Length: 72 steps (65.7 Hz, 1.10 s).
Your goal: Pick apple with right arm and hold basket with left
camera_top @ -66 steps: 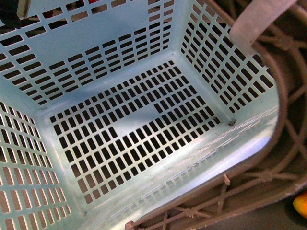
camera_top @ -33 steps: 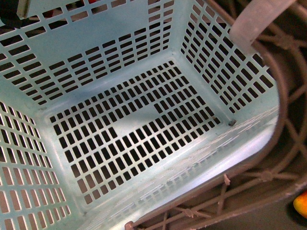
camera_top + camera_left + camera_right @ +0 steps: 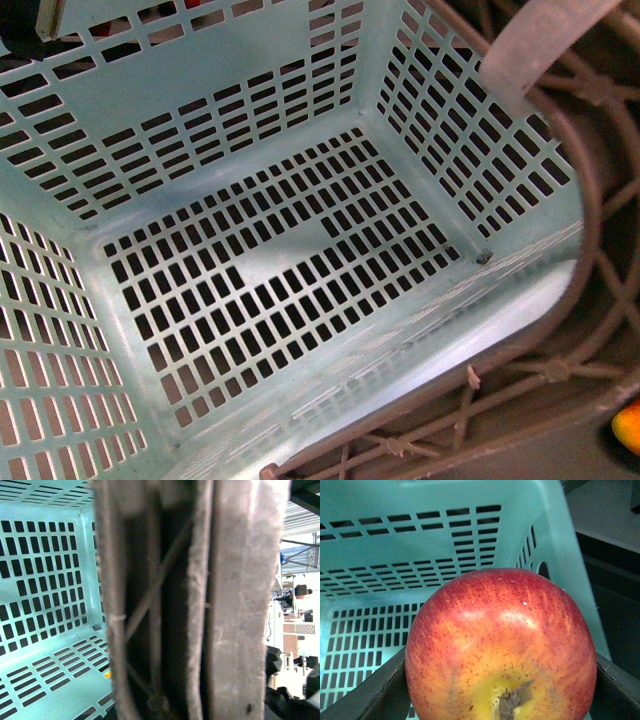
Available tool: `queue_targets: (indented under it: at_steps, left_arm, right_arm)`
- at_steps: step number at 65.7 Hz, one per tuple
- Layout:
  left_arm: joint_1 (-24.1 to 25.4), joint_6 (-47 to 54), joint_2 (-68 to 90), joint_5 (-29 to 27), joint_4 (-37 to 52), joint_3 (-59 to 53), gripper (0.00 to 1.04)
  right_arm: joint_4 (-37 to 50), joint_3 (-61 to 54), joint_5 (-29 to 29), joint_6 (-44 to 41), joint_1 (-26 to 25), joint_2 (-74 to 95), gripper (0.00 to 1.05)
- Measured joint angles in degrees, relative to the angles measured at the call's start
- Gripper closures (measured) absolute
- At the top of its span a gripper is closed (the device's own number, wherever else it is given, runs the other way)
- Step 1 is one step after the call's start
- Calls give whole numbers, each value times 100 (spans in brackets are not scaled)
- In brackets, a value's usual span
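Sitting in right end effector (image 3: 499,696): apple (image 3: 500,630).

Dark desk (image 3: 560,455) shows only past the basket (image 3: 215,75), at its near corner. One orange-yellow fruit (image 3: 627,426) lies there, near the basket, cut by frame edge. Basket-to-desk contact: cannot tell.

Three close views, all onto basket (image 3: 200,70)

A small orange-yellow fruit (image 3: 627,428) is lying at the front view's lower right edge, mostly cut off by it.
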Motion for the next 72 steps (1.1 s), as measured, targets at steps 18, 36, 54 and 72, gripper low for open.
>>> queue_targets:
  at_steps: [18,36,54,72]
  left_arm:
    - [0,0,52,20,-24,4,90]
    - [2,24,59,-13,-24,4,90]
    - [-4,-20,61,42,-24,4,90]
    - [-2,4,61,-7,-24,4,90]
  right_arm:
    - [94,-107,-138,551,-645,-763,9]
    - [120,-868,354,658,-1878,-2441,14]
    - [1154,-2063,343,535,-2100,-3073,56]
    - [1200,-2752,-125,525,-2603,-3718,99]
